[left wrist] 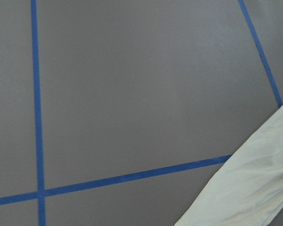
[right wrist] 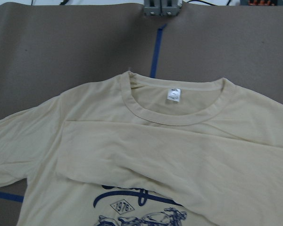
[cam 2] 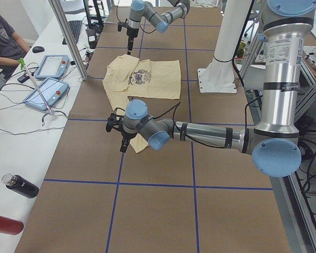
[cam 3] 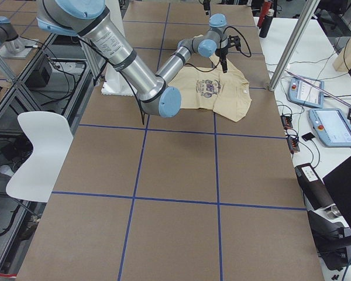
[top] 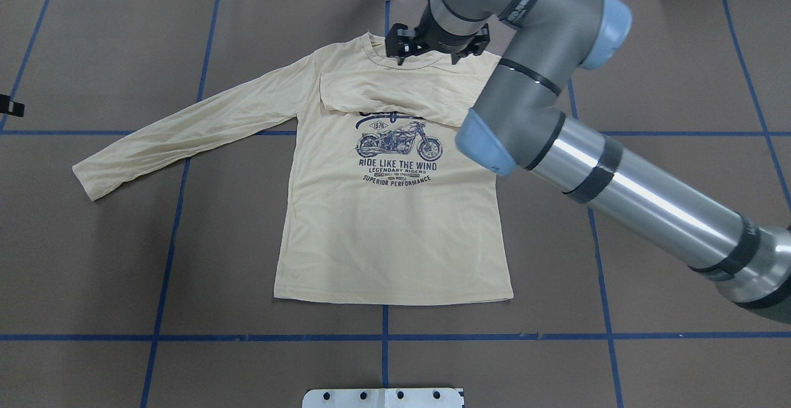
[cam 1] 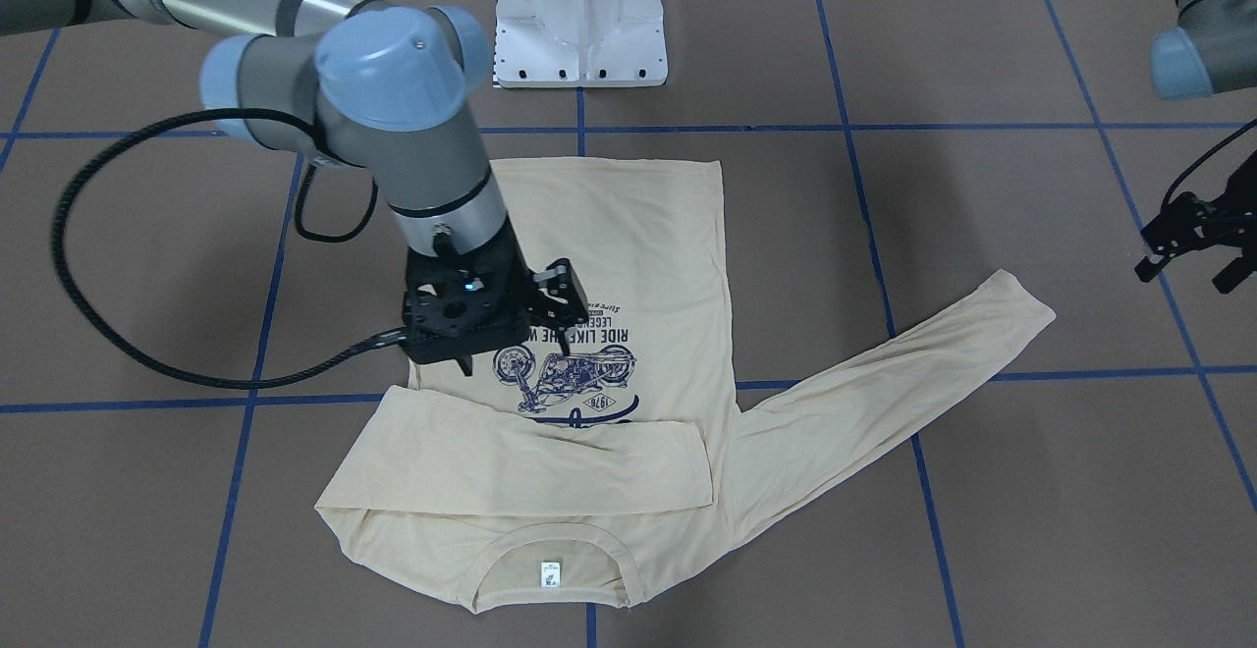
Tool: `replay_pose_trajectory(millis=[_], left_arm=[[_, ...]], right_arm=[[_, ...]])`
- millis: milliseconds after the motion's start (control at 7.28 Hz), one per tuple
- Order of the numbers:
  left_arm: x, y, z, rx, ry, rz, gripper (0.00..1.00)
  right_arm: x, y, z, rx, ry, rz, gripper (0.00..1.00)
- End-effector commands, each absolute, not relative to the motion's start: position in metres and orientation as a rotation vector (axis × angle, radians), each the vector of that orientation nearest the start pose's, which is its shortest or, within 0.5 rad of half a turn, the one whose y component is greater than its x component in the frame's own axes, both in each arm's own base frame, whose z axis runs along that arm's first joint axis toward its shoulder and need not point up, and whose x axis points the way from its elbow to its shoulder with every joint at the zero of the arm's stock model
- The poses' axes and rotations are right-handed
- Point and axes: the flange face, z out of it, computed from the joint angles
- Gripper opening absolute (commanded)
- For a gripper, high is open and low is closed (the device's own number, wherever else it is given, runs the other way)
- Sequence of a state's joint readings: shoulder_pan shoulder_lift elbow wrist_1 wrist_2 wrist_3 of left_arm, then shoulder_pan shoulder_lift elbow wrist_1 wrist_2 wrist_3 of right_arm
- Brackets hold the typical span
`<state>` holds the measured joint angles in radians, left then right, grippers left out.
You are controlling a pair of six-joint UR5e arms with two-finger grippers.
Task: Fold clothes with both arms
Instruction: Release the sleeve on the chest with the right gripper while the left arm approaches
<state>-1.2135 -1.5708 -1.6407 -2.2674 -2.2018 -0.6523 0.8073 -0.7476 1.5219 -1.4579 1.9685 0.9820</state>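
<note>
The cream-yellow T-shirt (cam 1: pixel 628 236) (top: pixel 383 235) lies flat with the print up and the neck label (right wrist: pixel 175 94) at the far edge. One sleeve (cam 1: pixel 530 461) (top: pixel 395 93) is folded across the chest. The other sleeve (cam 1: pixel 884 393) (top: pixel 185 130) stretches out towards the robot's left. My right gripper (cam 1: pixel 513 353) hovers open over the print and holds nothing. Its wrist view looks down on the collar. My left gripper (cam 1: pixel 1188 270) (cam 2: pixel 120 138) looks open and empty beyond the outstretched cuff (left wrist: pixel 245 188), above bare table.
The white pedestal base (cam 1: pixel 579 20) (top: pixel 383 397) stands at the robot's edge behind the hem. Blue tape lines (top: pixel 383 337) cross the brown table. A seated person (cam 2: pixel 2 39), tablets (cam 2: pixel 46 92) and bottles (cam 2: pixel 18 185) are on the far side bench. A metal post (cam 2: pixel 68 37) stands near the collar.
</note>
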Motion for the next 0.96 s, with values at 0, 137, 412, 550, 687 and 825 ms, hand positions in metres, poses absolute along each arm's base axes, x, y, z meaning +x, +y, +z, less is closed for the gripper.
replay_pose_trajectory(millis=[0,137,412,550,687,825], left_arm=[[0.189,-0.494,0.537,0.325,0.872,-0.145,0.98],[0.227,-0.483,0.538,0.317,0.84,-0.194,0.97],[0.255,-0.473,0.549,0.317,0.798,-0.208,0.96],[0.252,-0.465,0.563,0.301,0.777,-0.207,0.94],[0.251,-0.466,0.57,0.301,0.762,-0.212,0.93],[0.252,-0.466,0.58,0.292,0.746,-0.212,0.92]], right_arm=[[-0.346,-0.591,0.211,0.126,-0.875,0.025,1.0],[-0.331,-0.585,0.221,0.102,-0.84,0.004,1.0],[-0.305,-0.561,0.262,0.099,-0.812,-0.034,1.0],[-0.302,-0.559,0.268,0.1,-0.806,-0.045,1.0],[-0.302,-0.559,0.266,0.104,-0.806,-0.045,1.0],[-0.303,-0.559,0.267,0.103,-0.806,-0.047,1.0]])
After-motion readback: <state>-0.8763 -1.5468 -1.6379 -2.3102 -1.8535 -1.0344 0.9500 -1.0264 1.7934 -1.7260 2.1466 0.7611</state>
